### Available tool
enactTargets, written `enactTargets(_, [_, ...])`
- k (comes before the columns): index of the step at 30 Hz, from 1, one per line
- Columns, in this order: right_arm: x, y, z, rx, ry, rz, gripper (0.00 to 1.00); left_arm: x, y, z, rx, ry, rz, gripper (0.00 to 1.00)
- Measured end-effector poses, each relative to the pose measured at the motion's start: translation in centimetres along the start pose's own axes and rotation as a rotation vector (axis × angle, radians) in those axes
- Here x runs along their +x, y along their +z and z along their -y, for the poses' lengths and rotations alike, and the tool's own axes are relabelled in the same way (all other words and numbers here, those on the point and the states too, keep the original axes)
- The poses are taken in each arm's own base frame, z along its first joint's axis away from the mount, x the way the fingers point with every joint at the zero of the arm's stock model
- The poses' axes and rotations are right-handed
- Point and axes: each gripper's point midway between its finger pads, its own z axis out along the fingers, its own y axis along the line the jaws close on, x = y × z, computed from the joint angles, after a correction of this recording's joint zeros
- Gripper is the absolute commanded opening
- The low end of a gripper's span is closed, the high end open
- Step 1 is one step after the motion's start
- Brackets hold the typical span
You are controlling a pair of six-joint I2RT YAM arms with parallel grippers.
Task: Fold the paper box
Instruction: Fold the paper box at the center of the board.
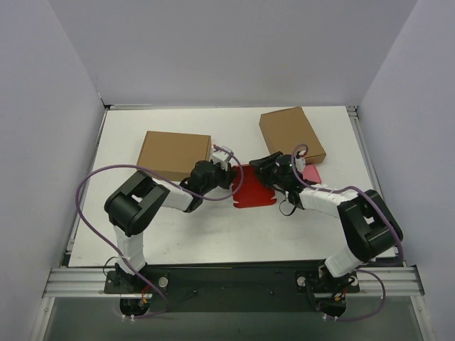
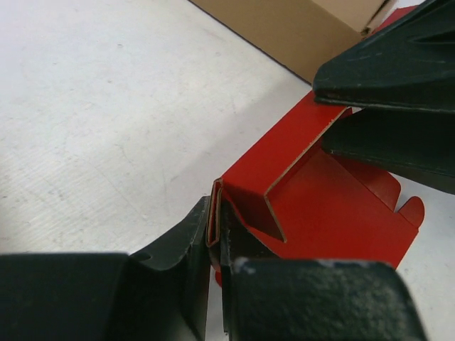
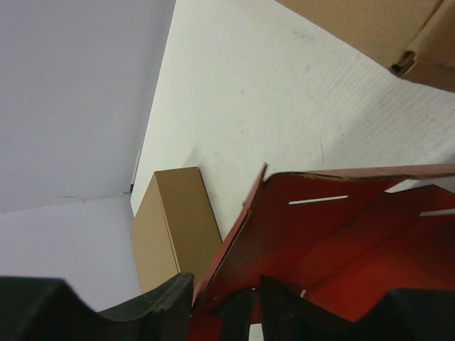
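Where the paper box lies: at mid-counter, between the two arms. The paper box [image 1: 252, 189] is partly folded, with walls raised and its base on the counter [image 1: 213, 234].
Containers: left brown box [image 1: 174, 154] and right brown box [image 1: 291, 133], both closed, contents not visible. The pink box [image 1: 311, 172] sits just beside the right arm, near the paper box's right side; its contents cannot be told.
Paper box interior: open at the top, red floor panel showing, narrow slots cut in one raised wall.
Left hand [image 2: 213, 245]: fingers together, clamped on a doubled red flap at the far left corner of the paper box.
Right hand [image 3: 220, 302]: fingers apart. A raised red wall stands in the gap, close against one finger; contact cannot be confirmed.
Relative position: the paper box sits directly between the hands, the left at its left edge and the right over its far right side. The hands are near each other but not touching.
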Motion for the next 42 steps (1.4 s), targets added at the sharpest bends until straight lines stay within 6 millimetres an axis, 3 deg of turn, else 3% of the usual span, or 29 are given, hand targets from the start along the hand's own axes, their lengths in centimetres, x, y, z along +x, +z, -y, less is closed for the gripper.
enactTargets(5, [0.5,-3.4,-0.7,-0.011,-0.077,-0.040,0.56,0.2,-0.6,1.2,0.110,-0.029,-0.043,0.12])
enactTargets(9, [-0.3,-8.9,-4.4,-0.116,-0.187,-0.033,0.64,-0.3,-2.0,1.0,0.196,-0.063,-0.091,0.12])
enactTargets(13, [-1.4,-14.4,-6.0,-0.170,-0.343,-0.012,0.66,-0.9,-3.5,1.2,0.274,-0.098,-0.144,0.12])
enactTargets(15, [-2.2,-16.3,-6.4,-0.147,-0.459,-0.008,0.66,-0.8,-4.2,1.9,0.322,-0.115,-0.187,0.12])
enactTargets(18, [-3.2,-18.3,-8.5,-0.132,-0.649,-0.017,0.65,-0.8,-5.4,3.1,0.396,-0.133,-0.260,0.12])
enactTargets(21, [-3.2,-18.9,-10.4,-0.138,-0.854,-0.063,0.65,-1.3,-6.6,4.3,0.472,-0.134,-0.324,0.12])
enactTargets(23, [-2.4,-18.7,-10.5,-0.131,-0.988,-0.126,0.65,-1.6,-7.3,5.1,0.522,-0.132,-0.366,0.13])
enactTargets(32, [4.5,-17.0,-4.7,-0.077,-1.400,-0.510,0.61,-1.1,-10.6,6.9,0.654,-0.146,-0.494,0.14])
enactTargets(42, [4.4,-15.9,-2.7,-0.037,-1.621,-0.506,0.61,-1.8,-11.9,7.8,0.700,-0.149,-0.496,0.15])
